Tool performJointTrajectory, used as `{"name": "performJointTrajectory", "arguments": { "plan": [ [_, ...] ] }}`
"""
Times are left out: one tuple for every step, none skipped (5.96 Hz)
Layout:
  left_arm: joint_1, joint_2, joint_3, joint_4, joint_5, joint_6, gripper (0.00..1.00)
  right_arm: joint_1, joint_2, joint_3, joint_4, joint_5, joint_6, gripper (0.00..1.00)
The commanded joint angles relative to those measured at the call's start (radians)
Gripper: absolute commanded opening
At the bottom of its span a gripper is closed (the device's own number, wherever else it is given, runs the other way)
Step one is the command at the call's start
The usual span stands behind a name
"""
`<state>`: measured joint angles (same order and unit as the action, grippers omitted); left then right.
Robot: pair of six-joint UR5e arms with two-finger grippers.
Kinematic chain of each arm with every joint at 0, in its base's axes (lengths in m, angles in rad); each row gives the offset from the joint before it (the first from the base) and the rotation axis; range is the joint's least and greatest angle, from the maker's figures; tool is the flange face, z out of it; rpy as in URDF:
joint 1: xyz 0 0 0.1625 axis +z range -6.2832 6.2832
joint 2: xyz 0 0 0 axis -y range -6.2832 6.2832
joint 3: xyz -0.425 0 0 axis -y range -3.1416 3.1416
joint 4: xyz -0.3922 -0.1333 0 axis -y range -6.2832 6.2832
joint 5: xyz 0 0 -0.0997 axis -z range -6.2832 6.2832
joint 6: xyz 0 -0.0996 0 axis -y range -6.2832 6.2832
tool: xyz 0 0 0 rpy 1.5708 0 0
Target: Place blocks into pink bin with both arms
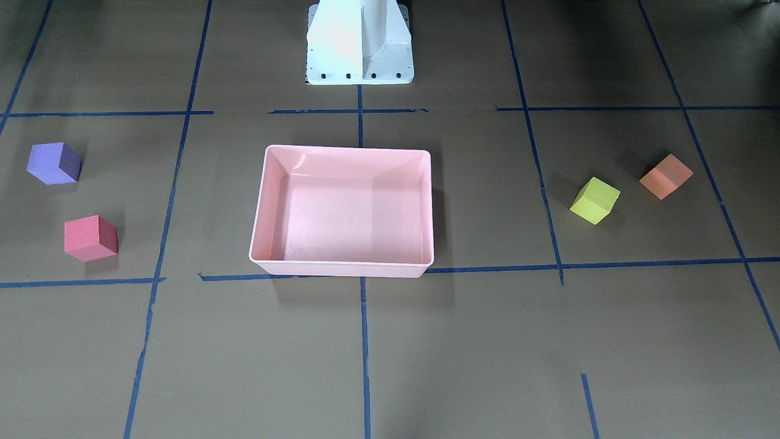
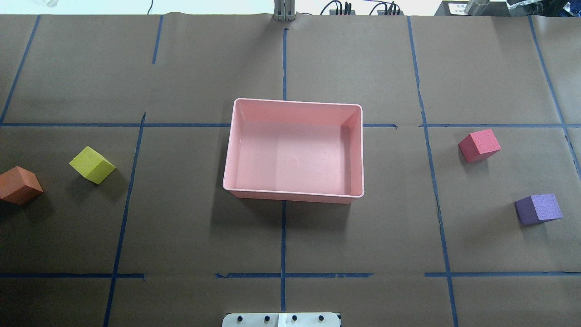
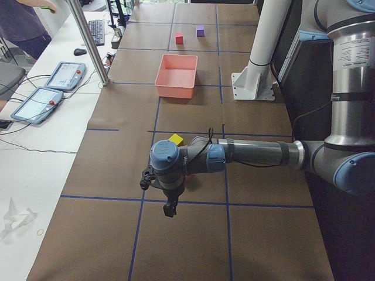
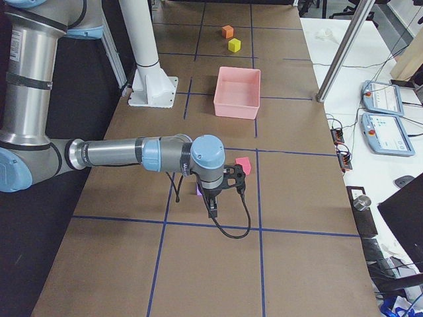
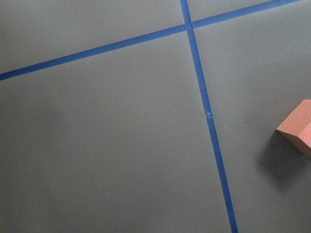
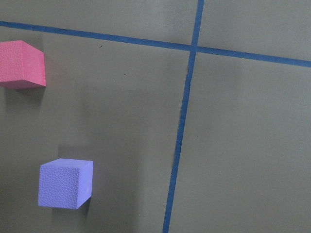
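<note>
The pink bin (image 2: 294,195) stands empty at the table's middle. The yellow-green block (image 2: 92,164) and the orange block (image 2: 19,185) lie on its left. The red block (image 2: 479,145) and the purple block (image 2: 538,209) lie on its right. My left gripper (image 3: 170,208) shows only in the exterior left view, above the table near the yellow-green block (image 3: 176,139). My right gripper (image 4: 211,210) shows only in the exterior right view, above the table beside the red block (image 4: 243,164). I cannot tell whether either is open or shut. The wrist views show no fingers.
Brown paper with blue tape lines covers the table. The white pedestal base (image 1: 359,42) stands behind the bin. The left wrist view shows a corner of the orange block (image 5: 297,133). The right wrist view shows the red block (image 6: 20,64) and the purple block (image 6: 65,183).
</note>
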<state>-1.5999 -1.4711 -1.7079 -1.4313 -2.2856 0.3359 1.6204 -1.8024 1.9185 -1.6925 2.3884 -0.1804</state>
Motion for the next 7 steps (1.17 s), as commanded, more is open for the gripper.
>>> {"name": "performJointTrajectory", "arguments": {
  "plan": [
    [0.000, 0.002, -0.021, 0.005, 0.000, 0.000, 1.00, -0.035, 0.002, -0.004, 0.120, 0.000, 0.002, 1.00],
    [0.000, 0.003, -0.021, 0.005, 0.000, 0.002, 1.00, -0.094, 0.043, -0.006, 0.178, -0.003, 0.063, 1.00],
    [0.002, 0.021, -0.025, 0.000, -0.002, 0.002, 1.00, -0.196, 0.164, -0.042, 0.185, -0.006, 0.222, 1.00],
    [0.002, 0.023, -0.026, 0.000, -0.003, 0.002, 1.00, -0.290, 0.260, -0.073, 0.186, -0.015, 0.365, 1.00],
    [0.002, 0.023, -0.026, -0.001, -0.003, 0.002, 1.00, -0.377, 0.364, -0.125, 0.188, -0.046, 0.469, 1.00],
    [0.002, 0.023, -0.026, -0.001, -0.003, 0.002, 1.00, -0.461, 0.426, -0.159, 0.213, -0.123, 0.564, 1.00],
    [0.002, 0.025, -0.026, -0.001, -0.003, 0.002, 1.00, -0.514, 0.486, -0.247, 0.282, -0.150, 0.638, 1.00]
  ]
}}
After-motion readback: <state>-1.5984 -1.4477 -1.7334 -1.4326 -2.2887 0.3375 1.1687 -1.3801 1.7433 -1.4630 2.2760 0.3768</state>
